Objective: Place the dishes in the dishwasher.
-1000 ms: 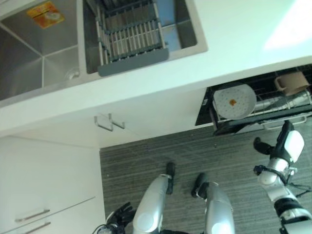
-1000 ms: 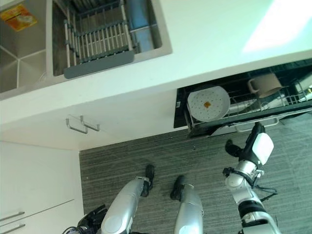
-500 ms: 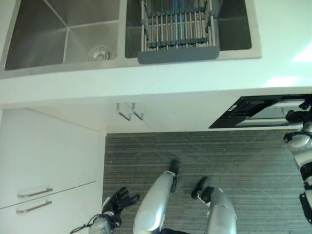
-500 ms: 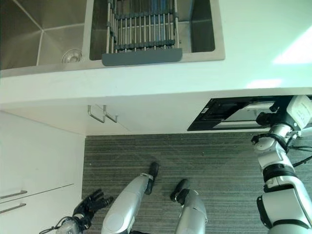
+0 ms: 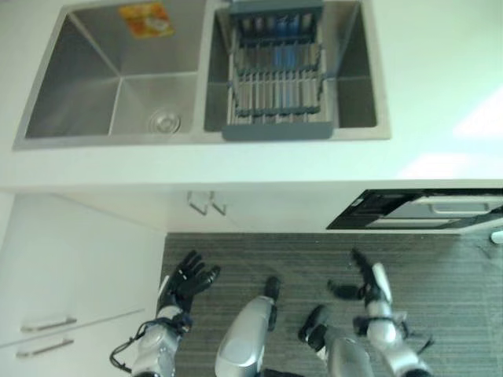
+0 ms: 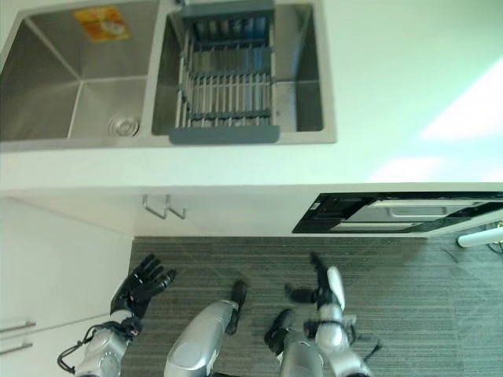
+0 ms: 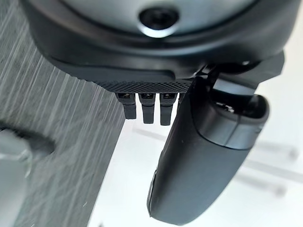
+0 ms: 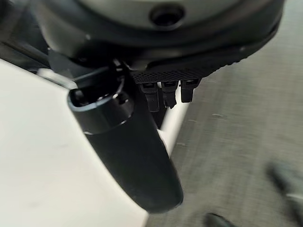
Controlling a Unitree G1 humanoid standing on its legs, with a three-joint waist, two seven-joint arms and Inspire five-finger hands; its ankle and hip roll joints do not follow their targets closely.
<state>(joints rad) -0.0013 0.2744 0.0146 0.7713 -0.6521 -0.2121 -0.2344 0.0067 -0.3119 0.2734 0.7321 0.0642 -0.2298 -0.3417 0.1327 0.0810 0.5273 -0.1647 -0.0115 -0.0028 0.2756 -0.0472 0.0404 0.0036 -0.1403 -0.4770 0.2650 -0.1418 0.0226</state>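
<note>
Both hands are hanging low over the grey striped floor (image 5: 251,251) right now, nothing in either one. The left hand (image 5: 182,284) is sitting just in front of the white cabinet (image 5: 71,275) with its fingers spread out straight, totally released. The right hand (image 5: 369,287) is hovering below the dishwasher (image 5: 416,212) with fingers straight too, thumb sticking out to the side, well apart from the machine.

The dishwasher is showing as a dark slot under the white tabletop (image 5: 440,94), with a pale handle bar along its front; I can't tell what's sitting inside it from here.

Up on the tabletop a double steel sink (image 5: 86,86) is sitting: the left basin has a drain and an orange sticker (image 5: 146,19) on its back wall, and the right basin is holding a grey dish rack (image 5: 275,78) with something blue showing at its far end. No loose dishes that I can make out.
</note>
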